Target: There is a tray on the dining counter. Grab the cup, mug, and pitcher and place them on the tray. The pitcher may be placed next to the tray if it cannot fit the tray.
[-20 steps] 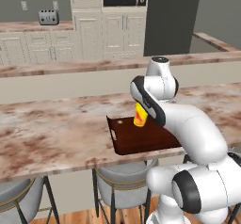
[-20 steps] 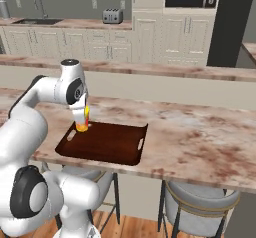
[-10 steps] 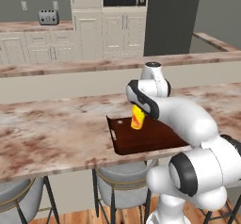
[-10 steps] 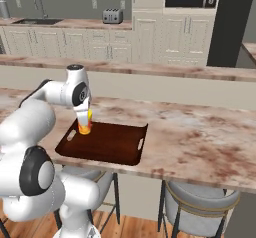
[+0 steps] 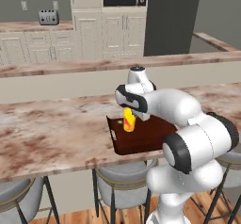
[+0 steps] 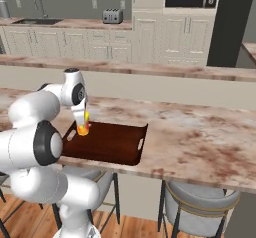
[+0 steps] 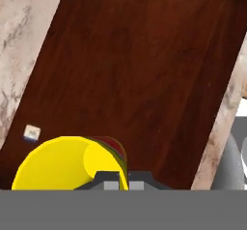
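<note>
cup [image 7: 67, 164] cut by bottom band, tray [image 5: 141, 140] part-hidden behind arm

Hand view, looking down. Tray [image 7: 144, 74]: dark reddish-brown, runs diagonally across most of the frame. Cup [image 7: 67, 164]: yellow, at the bottom left, seen from above, open mouth toward the camera, a red-orange mark at its right side. Gripper [image 7: 120, 179]: dark tips close together at the bottom centre, jaws pinched on the cup's right rim. Bench [image 7: 21, 35]: marbled beige stone at the upper left and along the tray's right edge. Small pale square speck left of the cup; cannot tell what it is.
</note>
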Robot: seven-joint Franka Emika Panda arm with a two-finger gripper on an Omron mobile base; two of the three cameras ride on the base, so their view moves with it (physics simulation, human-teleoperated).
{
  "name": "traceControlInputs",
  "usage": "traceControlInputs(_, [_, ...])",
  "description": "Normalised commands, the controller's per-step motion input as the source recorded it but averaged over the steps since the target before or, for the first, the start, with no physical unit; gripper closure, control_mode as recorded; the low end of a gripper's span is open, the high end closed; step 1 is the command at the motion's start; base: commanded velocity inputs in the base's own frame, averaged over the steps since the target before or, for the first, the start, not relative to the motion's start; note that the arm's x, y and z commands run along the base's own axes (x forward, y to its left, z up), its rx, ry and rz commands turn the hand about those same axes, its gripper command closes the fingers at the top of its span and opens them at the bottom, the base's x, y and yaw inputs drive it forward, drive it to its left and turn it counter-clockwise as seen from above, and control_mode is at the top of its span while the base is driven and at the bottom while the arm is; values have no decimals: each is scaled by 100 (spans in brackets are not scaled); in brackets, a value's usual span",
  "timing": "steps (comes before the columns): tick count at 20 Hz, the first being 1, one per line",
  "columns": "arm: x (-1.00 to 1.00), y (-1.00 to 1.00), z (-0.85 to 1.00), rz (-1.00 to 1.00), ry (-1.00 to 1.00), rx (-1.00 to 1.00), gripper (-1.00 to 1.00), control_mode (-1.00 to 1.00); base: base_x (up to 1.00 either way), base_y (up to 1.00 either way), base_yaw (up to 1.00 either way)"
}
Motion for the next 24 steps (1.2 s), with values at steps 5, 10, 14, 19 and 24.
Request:
traceControlInputs(5, [48,1,-17,0,0,0,100,-100,0,0,0])
traceControlInputs(10, [39,0,-34,0,1,0,100,-100,0,0,0])
traceControlInputs(14, [28,5,-33,0,2,0,100,-100,0,0,0])
traceControlInputs(19, [18,11,-26,0,3,0,100,-100,0,0,0])
traceControlInputs(24, [10,9,-23,0,6,0,100,-100,0,0,0])
